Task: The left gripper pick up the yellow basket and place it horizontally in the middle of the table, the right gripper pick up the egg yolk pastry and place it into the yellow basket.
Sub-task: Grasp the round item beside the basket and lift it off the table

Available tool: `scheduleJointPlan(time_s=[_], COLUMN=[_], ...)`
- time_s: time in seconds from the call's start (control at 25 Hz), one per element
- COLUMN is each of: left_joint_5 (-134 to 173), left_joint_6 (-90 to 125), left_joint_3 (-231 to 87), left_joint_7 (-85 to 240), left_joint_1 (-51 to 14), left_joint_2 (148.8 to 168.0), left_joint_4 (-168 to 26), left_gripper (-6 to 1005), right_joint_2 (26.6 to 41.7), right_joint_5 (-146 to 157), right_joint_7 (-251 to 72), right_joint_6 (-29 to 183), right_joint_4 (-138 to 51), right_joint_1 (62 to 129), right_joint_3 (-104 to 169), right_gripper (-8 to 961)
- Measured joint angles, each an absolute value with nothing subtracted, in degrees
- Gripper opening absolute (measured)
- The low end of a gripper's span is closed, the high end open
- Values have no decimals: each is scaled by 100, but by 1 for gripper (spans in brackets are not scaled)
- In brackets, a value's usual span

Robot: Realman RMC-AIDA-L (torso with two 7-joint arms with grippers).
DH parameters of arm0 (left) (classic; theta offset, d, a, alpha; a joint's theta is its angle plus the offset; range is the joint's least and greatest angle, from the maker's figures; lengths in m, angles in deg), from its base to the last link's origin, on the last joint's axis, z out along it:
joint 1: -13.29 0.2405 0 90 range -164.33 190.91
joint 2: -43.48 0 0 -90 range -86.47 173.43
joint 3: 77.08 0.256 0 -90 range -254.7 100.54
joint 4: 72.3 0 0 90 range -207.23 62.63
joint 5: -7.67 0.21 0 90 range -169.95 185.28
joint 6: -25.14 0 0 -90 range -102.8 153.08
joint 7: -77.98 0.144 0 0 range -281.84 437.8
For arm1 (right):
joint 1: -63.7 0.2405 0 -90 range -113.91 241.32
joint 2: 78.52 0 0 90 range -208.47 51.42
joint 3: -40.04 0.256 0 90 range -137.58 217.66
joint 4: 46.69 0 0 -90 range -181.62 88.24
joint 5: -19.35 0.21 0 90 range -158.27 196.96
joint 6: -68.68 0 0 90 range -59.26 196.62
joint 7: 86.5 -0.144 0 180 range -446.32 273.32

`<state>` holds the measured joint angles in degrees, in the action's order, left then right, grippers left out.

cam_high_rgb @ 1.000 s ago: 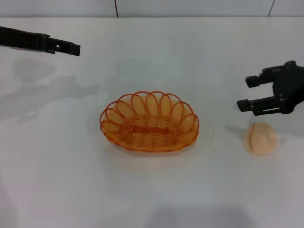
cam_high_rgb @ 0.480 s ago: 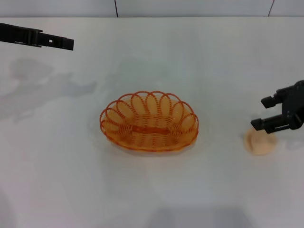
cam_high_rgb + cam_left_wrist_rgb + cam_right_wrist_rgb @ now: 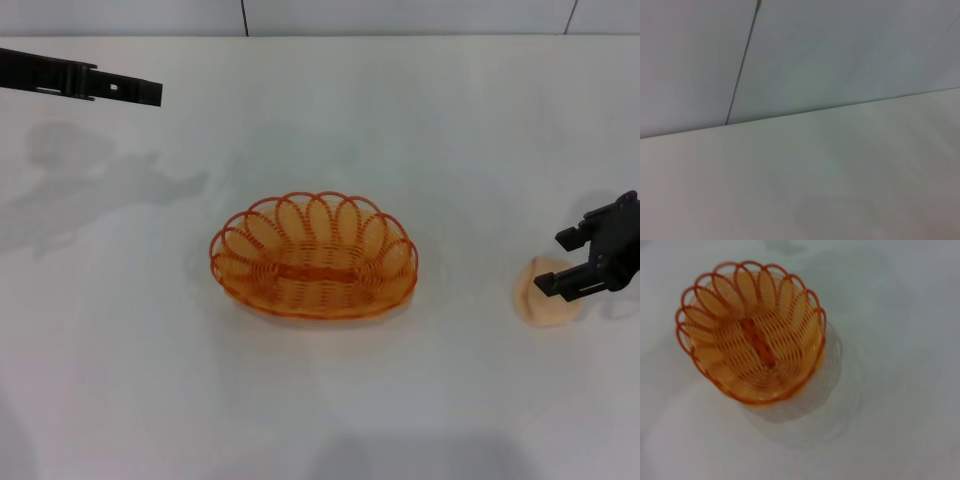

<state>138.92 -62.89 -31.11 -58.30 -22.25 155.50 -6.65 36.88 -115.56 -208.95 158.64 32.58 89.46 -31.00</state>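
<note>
The yellow basket point(image 3: 313, 256) lies lengthwise across the middle of the white table point(image 3: 320, 400), empty; it also shows in the right wrist view point(image 3: 752, 335). The egg yolk pastry point(image 3: 540, 300) sits on the table to the right of the basket. My right gripper point(image 3: 560, 262) is open and low over the pastry. One finger point(image 3: 553, 284) lies across the pastry's top and the other point(image 3: 572, 237) is behind it. My left gripper point(image 3: 148, 93) hangs high over the far left of the table, away from the basket.
A grey panelled wall point(image 3: 400, 15) runs along the table's far edge. The left wrist view shows only bare table point(image 3: 815, 190) and that wall point(image 3: 840, 50). Shadows of the left arm fall on the table's left side.
My right gripper has come down and moved right, from above the pastry to right at it, still open. The left arm has barely shifted. The basket has not moved.
</note>
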Motion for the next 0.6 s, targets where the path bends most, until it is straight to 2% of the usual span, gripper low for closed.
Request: scheduleJointPlan(time_s=[0.6], left_joint_5=[13880], left_joint_6=[-6283], left_joint_3=[-3111], left_joint_7=[-5825], left_joint_1=[-2207], left_joint_2=[15577], left_joint_4=[-665], left_gripper=[872], right_joint_2=[3688], right_joint_5=[-11800], right_joint_7=[-21044], right_joint_6=[15685], right_joint_4=[2853], right_joint_1=[9126], right_joint_3=[-3208], right_gripper=[654])
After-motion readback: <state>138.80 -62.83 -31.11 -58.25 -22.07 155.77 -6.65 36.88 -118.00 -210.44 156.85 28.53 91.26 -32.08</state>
